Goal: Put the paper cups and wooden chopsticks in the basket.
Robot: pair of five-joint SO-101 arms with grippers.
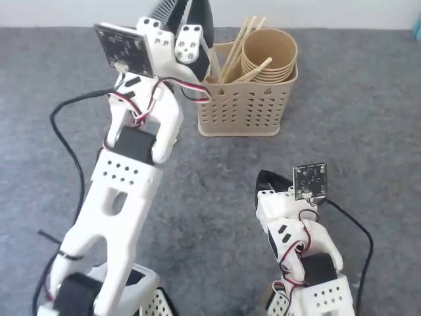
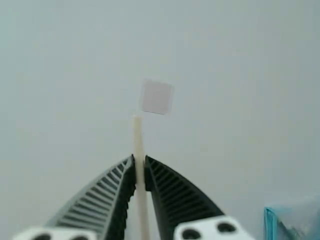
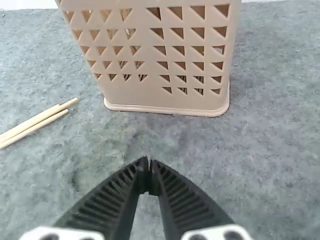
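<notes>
Left wrist view shows one wooden chopstick (image 2: 137, 135) pinched upright between the ribbed fingers of the left claw (image 2: 139, 159), which is clenched on it, with a pale wall behind. From above, that claw (image 1: 186, 14) hangs over the end of the basket (image 1: 247, 108) that faces the table's left edge, and a pale stick (image 1: 213, 58) slants down from it toward the basket's mouth, so this one looks about to be dropped in. The basket stands near the far edge of the table (image 1: 368, 118), and it already holds a nested stack of paper cups (image 1: 270, 52) and several chopsticks (image 1: 238, 43) leaning beside them. Two more chopsticks (image 3: 35, 122) lie side by side on the table close to the basket's foot; by my reckoning, these and the held one are what is left, and the cups seem finished. The right claw (image 3: 149, 172) is pressed together on nothing, low over the table on the near side of the basket and well apart from it. No brand, label or writing can be read anywhere.
</notes>
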